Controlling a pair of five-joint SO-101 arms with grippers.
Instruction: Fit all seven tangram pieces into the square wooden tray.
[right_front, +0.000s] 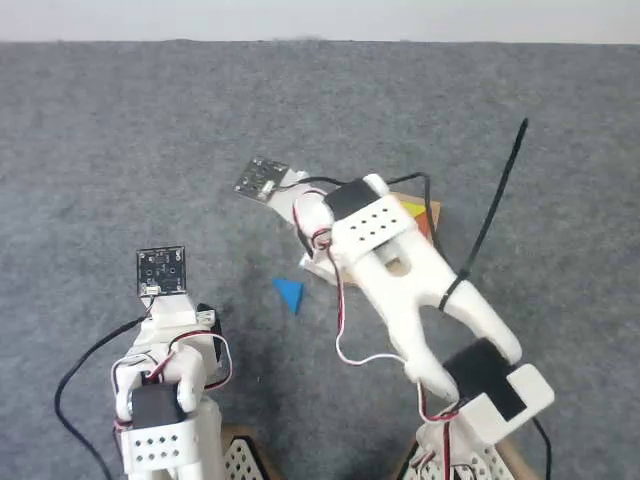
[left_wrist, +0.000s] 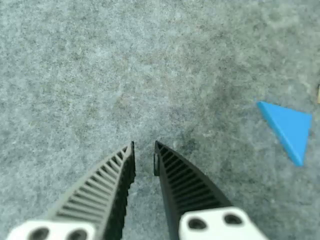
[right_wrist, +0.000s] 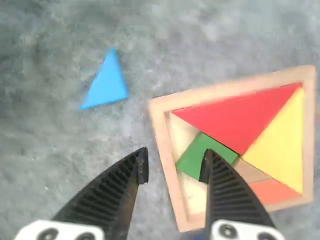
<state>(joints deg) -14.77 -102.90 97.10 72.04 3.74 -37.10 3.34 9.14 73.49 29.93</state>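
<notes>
The square wooden tray (right_wrist: 159, 131) holds a red triangle (right_wrist: 235, 117), a yellow triangle (right_wrist: 282, 142), a green piece (right_wrist: 196, 154) and an orange piece (right_wrist: 272, 191). My right gripper (right_wrist: 174, 162) hangs open across the tray's rim, one finger over the carpet and the other over the green piece, gripping nothing. A blue triangle (right_wrist: 106, 84) lies loose on the carpet beside the tray, and the high view shows the blue triangle (right_front: 289, 293) between the two arms. My left gripper (left_wrist: 144, 146) sits low over bare carpet with a narrow gap and nothing in it; the blue triangle (left_wrist: 287, 125) lies off to its side.
In the high view the right arm (right_front: 400, 270) covers most of the tray (right_front: 433, 212). The left arm (right_front: 165, 340) stays folded near the front edge. Grey carpet covers the whole table, with free room at the back and left.
</notes>
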